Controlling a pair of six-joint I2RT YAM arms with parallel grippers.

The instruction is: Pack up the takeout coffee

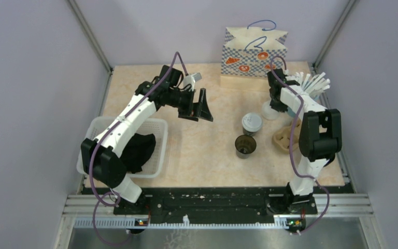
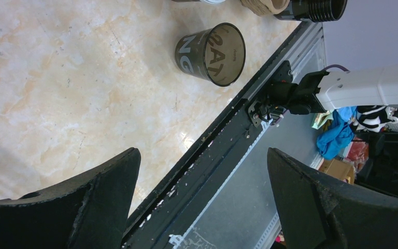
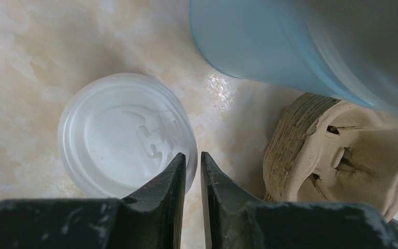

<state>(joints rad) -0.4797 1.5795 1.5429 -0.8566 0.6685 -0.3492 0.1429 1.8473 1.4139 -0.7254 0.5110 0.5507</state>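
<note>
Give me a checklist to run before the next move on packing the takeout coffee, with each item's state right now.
1. Left hand open and free: ok, the fingers are wide apart with nothing between them.
2. Right hand at a coffee cup: not ok, it sits at the rim of the loose flat white round lid.
3. Right hand pinching that lid: cannot tell, the fingers are nearly together.
4. Dark grey takeaway cup with pale lid upright and covered: ok.
5. Second lidded cup located: not ok, only one shows.
6. Patterned paper bag standing upright at the table's far edge: ok.
</note>
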